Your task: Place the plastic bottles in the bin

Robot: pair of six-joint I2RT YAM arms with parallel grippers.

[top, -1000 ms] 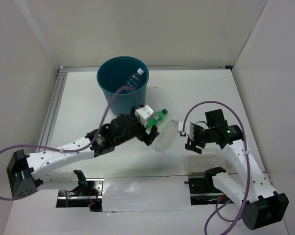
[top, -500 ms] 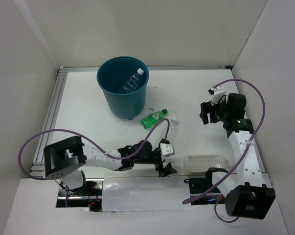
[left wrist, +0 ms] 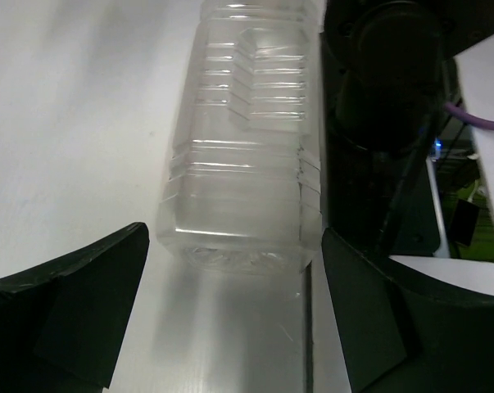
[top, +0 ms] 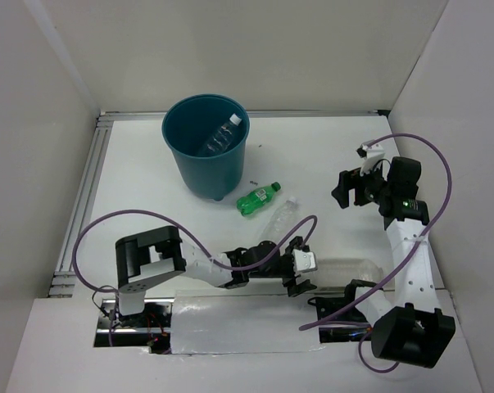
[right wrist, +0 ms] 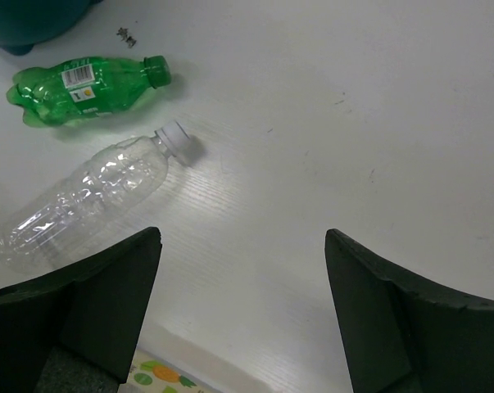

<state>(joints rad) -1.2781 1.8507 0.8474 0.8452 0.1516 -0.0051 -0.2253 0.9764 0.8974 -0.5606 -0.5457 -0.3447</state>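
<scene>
Step in hand: pickup of the near bottle (left wrist: 247, 164), a clear ribbed one lying on its side at the near edge of the bench (right wrist: 353, 106); one bottle (top: 219, 137) already lies in the bin (top: 185, 160); three lie outside it, so the task is judged about a quarter done.

Left jaws: spread wide, pinching nothing; the arm lies low along the near edge, reaching toward the right; in the wrist view the near bottle's base sits just between the jaw tips, its body running away from the camera; the tip at the picture's right is close against the bottle's side, contact not determinable; the other tip stands apart from it.

Right jaws: spread and empty, raised over the right of the bench; the green bottle (right wrist: 83, 88) and the capped bottle (right wrist: 87, 201) lie just beside each other near the bin's foot, well outside these jaws.

Next move, as judged: push the left jaws further along the near bottle so the grip falls on the body, not the base rim; close gently, since thin walls may crumple or slip; a dark housing (left wrist: 386, 98) just beside the bottle leaves that tip little room; then lift, carry to the bin, well apart at the far left, and release above its rim.
</scene>
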